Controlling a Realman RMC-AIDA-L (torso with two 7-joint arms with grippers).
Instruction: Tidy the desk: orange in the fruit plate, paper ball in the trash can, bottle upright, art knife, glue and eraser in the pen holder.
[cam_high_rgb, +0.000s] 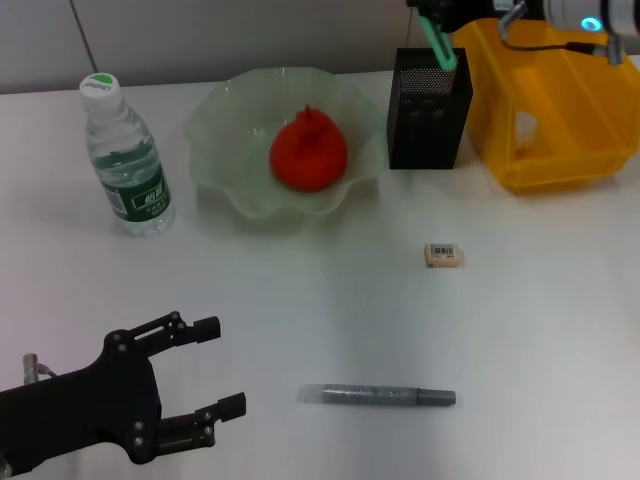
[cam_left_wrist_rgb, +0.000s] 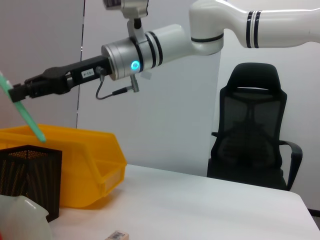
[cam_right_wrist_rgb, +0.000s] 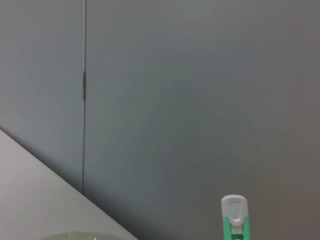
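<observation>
Head view, you're seeing the right gripper (cam_high_rgb: 432, 14) gripping the art knife (cam_high_rgb: 440, 46) tilted over the pen holder (cam_high_rgb: 428, 110), eraser (cam_high_rgb: 442, 255) and glue (cam_high_rgb: 376, 396) sitting on the desk (cam_high_rgb: 540, 330), left gripper (cam_high_rgb: 222, 365) idling spread wide.

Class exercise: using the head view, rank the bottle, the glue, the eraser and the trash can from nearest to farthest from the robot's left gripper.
From the left gripper, low at the near left, jaws open:
1. The glue, lying flat just to its right.
2. The bottle, upright, farther back on the left.
3. The eraser, mid-table, right of centre.
4. The trash can, far back right corner.
</observation>
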